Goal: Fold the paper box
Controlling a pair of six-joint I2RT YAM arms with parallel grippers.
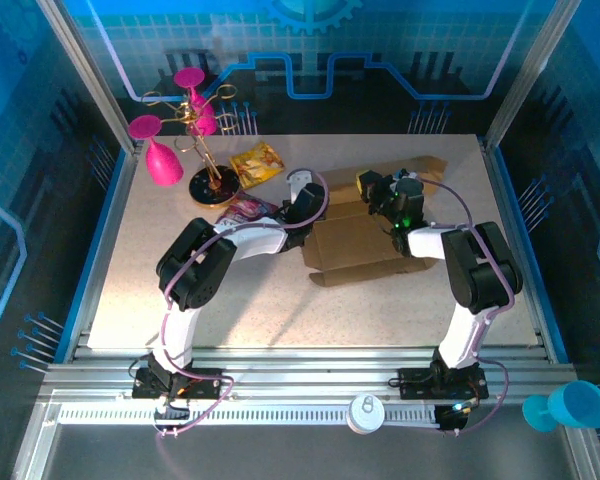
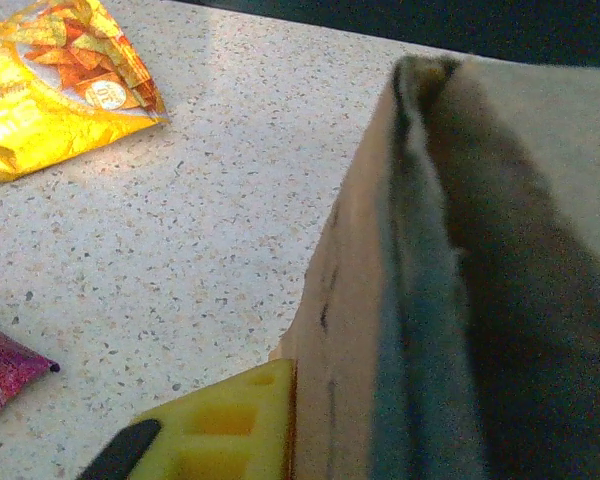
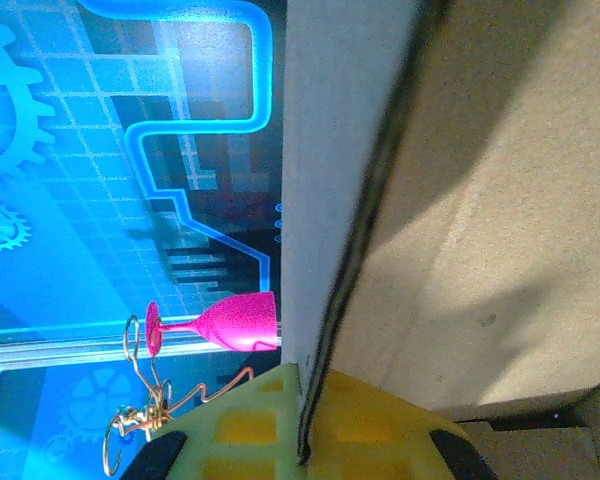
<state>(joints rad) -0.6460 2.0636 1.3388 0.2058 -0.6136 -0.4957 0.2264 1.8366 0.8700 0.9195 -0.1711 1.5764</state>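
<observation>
The paper box (image 1: 360,245) is plain brown cardboard, lying partly unfolded in the middle of the table with flaps raised along its far side. My left gripper (image 1: 302,197) is at the box's far left corner. In the left wrist view one yellow finger (image 2: 230,425) presses flat against an upright cardboard wall (image 2: 345,330), and that wall hides the other finger. My right gripper (image 1: 390,200) is at the far edge of the box. Its two yellow fingers are shut on a thin raised flap (image 3: 480,200), seen edge-on, right at the gripper (image 3: 315,410).
A yellow snack packet (image 1: 257,163) (image 2: 50,90) and a purple one (image 1: 245,210) (image 2: 5,370) lie left of the box. A wire stand with pink goblets (image 1: 195,130) (image 3: 230,322) is at the back left. A blue cup (image 1: 570,405) sits off the table, front right.
</observation>
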